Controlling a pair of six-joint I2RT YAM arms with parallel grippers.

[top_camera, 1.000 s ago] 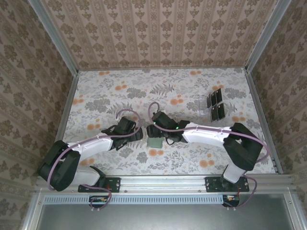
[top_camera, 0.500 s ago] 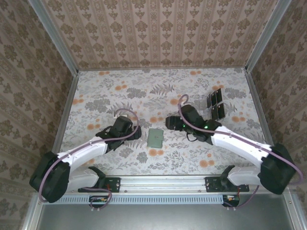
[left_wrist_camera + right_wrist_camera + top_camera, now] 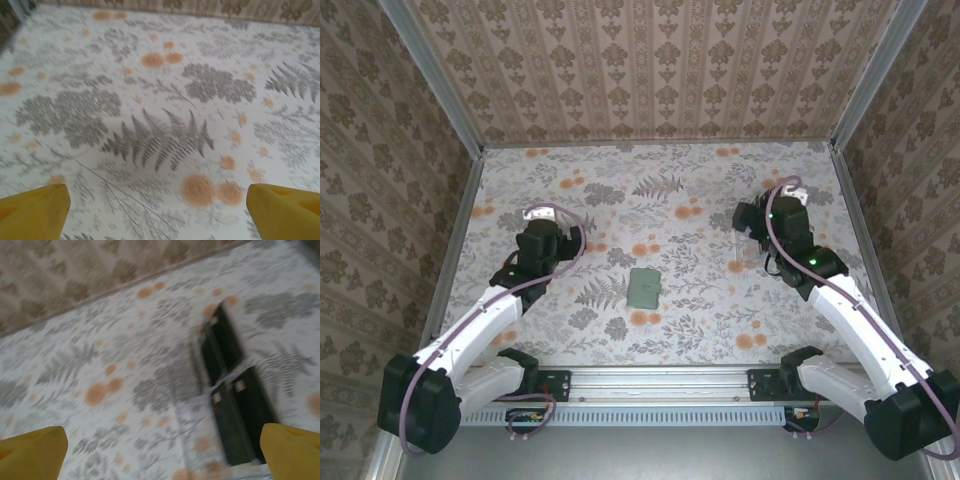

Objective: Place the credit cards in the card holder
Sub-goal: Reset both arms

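The card holder [image 3: 643,287] lies flat mid-tabletop [image 3: 700,190]. The right tool [image 3: 162,450], wide and empty, hovers above credit cards [image 3: 247,417] not yet loaded. The left tool [image 3: 160,210] gapes wide, empty.

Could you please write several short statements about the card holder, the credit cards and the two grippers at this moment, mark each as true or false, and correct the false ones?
1. The card holder lies flat on the table, between the two arms. True.
2. The left gripper is shut on a card. False: it is open, with only the flowered table between its fingers.
3. The black credit cards are in front of the right gripper. True.
4. The right gripper holds the card holder. False: it is open and empty, and the card holder lies apart from it in the middle of the table.
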